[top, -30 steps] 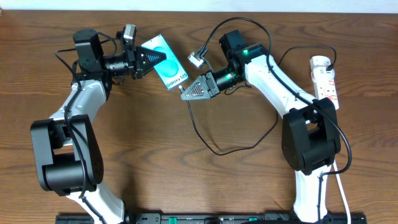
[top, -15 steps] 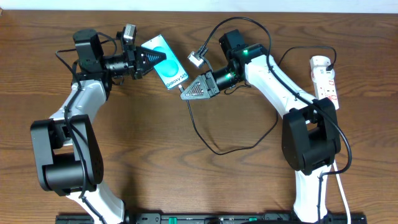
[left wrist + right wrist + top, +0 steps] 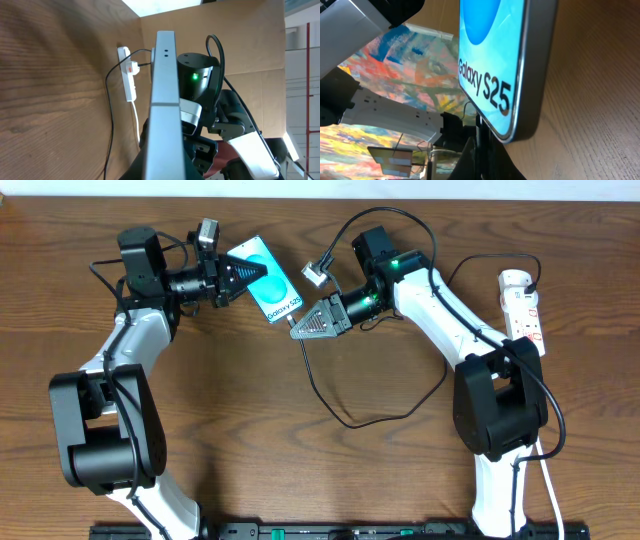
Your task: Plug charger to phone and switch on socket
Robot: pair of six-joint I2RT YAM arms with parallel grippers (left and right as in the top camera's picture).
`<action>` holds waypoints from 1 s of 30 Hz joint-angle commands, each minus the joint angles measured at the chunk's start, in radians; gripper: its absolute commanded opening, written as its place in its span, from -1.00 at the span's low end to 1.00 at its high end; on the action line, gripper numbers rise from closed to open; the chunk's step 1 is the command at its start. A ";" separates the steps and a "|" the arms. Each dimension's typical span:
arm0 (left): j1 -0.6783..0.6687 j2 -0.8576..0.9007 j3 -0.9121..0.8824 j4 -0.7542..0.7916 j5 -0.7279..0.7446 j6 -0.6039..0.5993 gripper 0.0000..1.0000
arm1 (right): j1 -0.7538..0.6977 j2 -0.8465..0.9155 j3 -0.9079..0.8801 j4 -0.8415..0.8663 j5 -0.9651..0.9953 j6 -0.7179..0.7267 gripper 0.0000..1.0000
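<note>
The phone (image 3: 279,301) shows its light-blue "Galaxy S25" screen at the back of the table, left of centre. My left gripper (image 3: 262,272) is shut on its upper end, and the left wrist view shows the phone (image 3: 165,90) edge-on between the fingers. My right gripper (image 3: 297,331) is shut on the charger's black connector (image 3: 480,131), right at the phone's (image 3: 492,60) lower end. Whether the tip sits in the port I cannot tell. The charger cable (image 3: 345,420) loops across the table's middle. The white socket (image 3: 525,305) lies at the far right.
The socket's (image 3: 129,75) thick white cord (image 3: 553,495) runs down toward the front edge beside the right arm's base. Both arms reach in toward the back centre. A cardboard wall (image 3: 240,45) stands at the table's right side.
</note>
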 commanded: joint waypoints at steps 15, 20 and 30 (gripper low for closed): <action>-0.003 -0.011 0.009 0.037 0.040 -0.005 -0.86 | 0.009 0.008 0.001 0.014 -0.016 0.008 -0.97; -0.003 -0.011 0.009 0.037 0.048 -0.005 -0.86 | 0.009 0.008 0.001 0.022 -0.030 0.008 -0.97; -0.003 -0.011 0.009 0.037 0.051 -0.005 -0.85 | 0.009 0.008 0.001 0.033 -0.042 0.008 -0.98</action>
